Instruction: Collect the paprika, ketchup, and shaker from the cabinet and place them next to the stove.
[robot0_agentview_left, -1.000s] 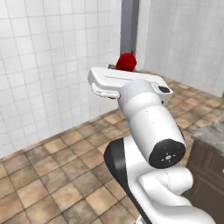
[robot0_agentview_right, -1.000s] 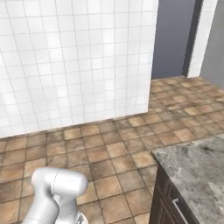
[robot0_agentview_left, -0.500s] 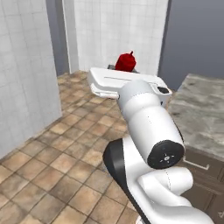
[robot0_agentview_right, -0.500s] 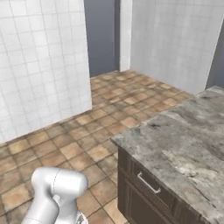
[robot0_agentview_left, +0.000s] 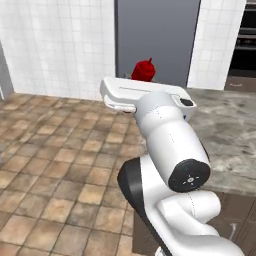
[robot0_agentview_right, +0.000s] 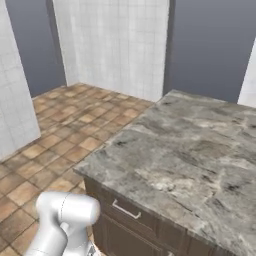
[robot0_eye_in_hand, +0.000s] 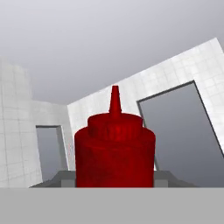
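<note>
My gripper (robot0_agentview_left: 145, 80) clamps the slim bright red squeeze ketchup bottle (robot0_eye_in_hand: 114, 151) around its body. It is probably light, soft-walled and slick, so I should squeeze gently.

Seen from behind the arm: left base view facing tiled floor (robot0_agentview_left: 60, 150) and grey door; right base view down on the shared stone bench (robot0_agentview_right: 190, 155); hand view close behind ketchup (robot0_eye_in_hand: 114, 151).
</note>
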